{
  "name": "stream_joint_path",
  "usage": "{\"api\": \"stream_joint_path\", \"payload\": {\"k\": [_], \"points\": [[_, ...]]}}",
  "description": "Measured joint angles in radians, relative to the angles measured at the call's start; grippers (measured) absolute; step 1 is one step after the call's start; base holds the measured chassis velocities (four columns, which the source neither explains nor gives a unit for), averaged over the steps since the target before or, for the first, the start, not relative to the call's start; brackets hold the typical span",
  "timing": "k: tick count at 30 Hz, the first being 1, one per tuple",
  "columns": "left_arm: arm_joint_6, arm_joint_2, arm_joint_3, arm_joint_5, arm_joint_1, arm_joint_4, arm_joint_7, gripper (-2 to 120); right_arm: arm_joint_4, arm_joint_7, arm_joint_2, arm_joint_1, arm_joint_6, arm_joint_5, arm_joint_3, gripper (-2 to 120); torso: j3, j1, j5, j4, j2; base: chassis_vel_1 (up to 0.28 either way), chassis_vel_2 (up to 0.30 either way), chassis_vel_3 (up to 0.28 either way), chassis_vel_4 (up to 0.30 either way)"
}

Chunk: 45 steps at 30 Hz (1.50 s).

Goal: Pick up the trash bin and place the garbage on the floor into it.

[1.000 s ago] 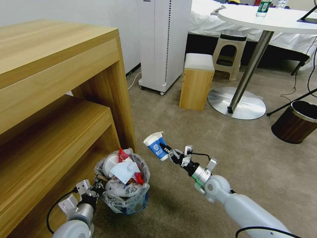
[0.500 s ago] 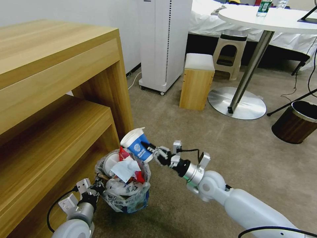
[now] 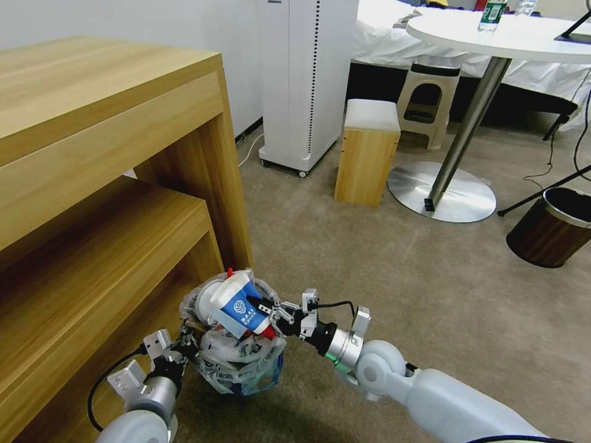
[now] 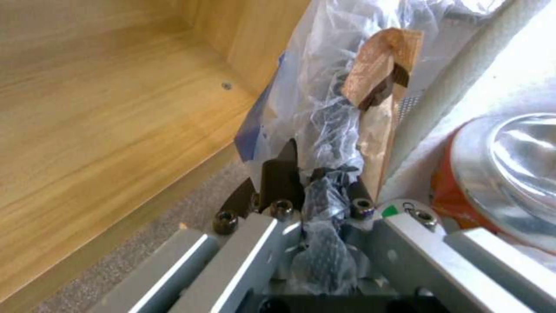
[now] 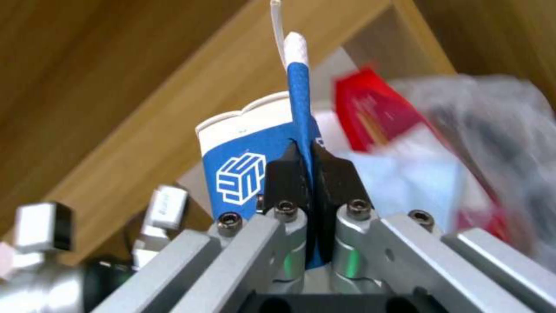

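The trash bin [image 3: 241,368], lined with a crinkly clear bag and blue low down, is beside the wooden shelf unit, heaped with garbage. My left gripper [image 3: 184,346] is shut on its left rim; the left wrist view shows the fingers [image 4: 282,174] pinching the bag [image 4: 324,108] and rim. My right gripper [image 3: 266,309] is shut on the wall of a blue-white cup [image 3: 237,306], which is held tilted above the heap. In the right wrist view the cup [image 5: 243,161] sits pinched between the black pads [image 5: 336,182], with a red wrapper [image 5: 371,108] behind. The floor [image 3: 381,264] is tan carpet.
A wooden shelf unit [image 3: 111,184] stands close on the left of the bin. Farther off are a white appliance [image 3: 305,80], a wooden stool [image 3: 366,151], a round table's metal base [image 3: 443,191] and a dark brown bin [image 3: 551,227] at the right.
My right gripper has carried the cup left, from over the carpet to above the bin's heap. The left gripper has kept its hold on the rim.
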Motion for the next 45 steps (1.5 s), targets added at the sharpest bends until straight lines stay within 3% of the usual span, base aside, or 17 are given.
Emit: {"api": "stream_joint_path", "payload": {"k": [15,21,24,28,35,37,40,45], "points": [[0.004,-0.006,0.006,0.006,0.009,-0.015,-0.001,1,-0.017,0.088,0.016,-0.020,0.003,-0.030,-0.025,1,0.000,0.000,0.0001,0.0000,0.000,0.000,0.000,0.000,0.000],[0.004,-0.006,0.007,0.006,0.004,-0.003,0.003,1,0.025,0.056,0.012,-0.028,0.002,-0.009,-0.017,19,0.000,0.000,0.0000,0.0000,0.000,0.000,0.000,0.000,0.000],[0.004,-0.003,0.004,0.005,0.001,0.003,0.002,1,0.072,0.050,0.004,-0.035,-0.002,0.002,-0.012,36,0.000,0.000,0.0000,-0.0001,0.000,0.000,0.000,0.000,0.000],[0.003,-0.002,0.002,0.005,0.002,0.003,0.003,1,0.087,0.055,0.002,-0.036,-0.002,0.002,-0.011,45,0.000,0.000,0.0000,0.0000,0.000,0.000,0.000,0.000,0.000],[0.002,-0.005,0.002,0.010,0.008,0.009,0.003,1,0.112,0.072,-0.002,-0.049,0.003,0.003,0.017,76,0.000,0.000,0.0000,0.0000,0.000,0.000,0.000,0.000,0.000],[0.002,-0.005,0.002,0.010,0.008,0.010,0.003,1,0.114,0.073,-0.003,-0.050,0.003,0.003,0.021,78,0.000,0.000,0.0000,0.0000,0.000,0.000,0.000,0.000,0.000],[0.002,-0.001,0.000,0.011,0.006,0.020,0.003,1,0.139,0.084,-0.009,-0.063,0.007,0.011,0.054,93,0.000,0.000,0.0000,0.0000,0.000,0.000,0.000,0.000,0.000],[0.004,0.005,-0.001,0.008,0.005,0.023,0.000,1,0.161,0.092,-0.014,-0.069,0.012,0.020,0.079,100,0.000,0.000,0.0000,0.0000,0.000,0.000,0.000,0.000,0.000]]}}
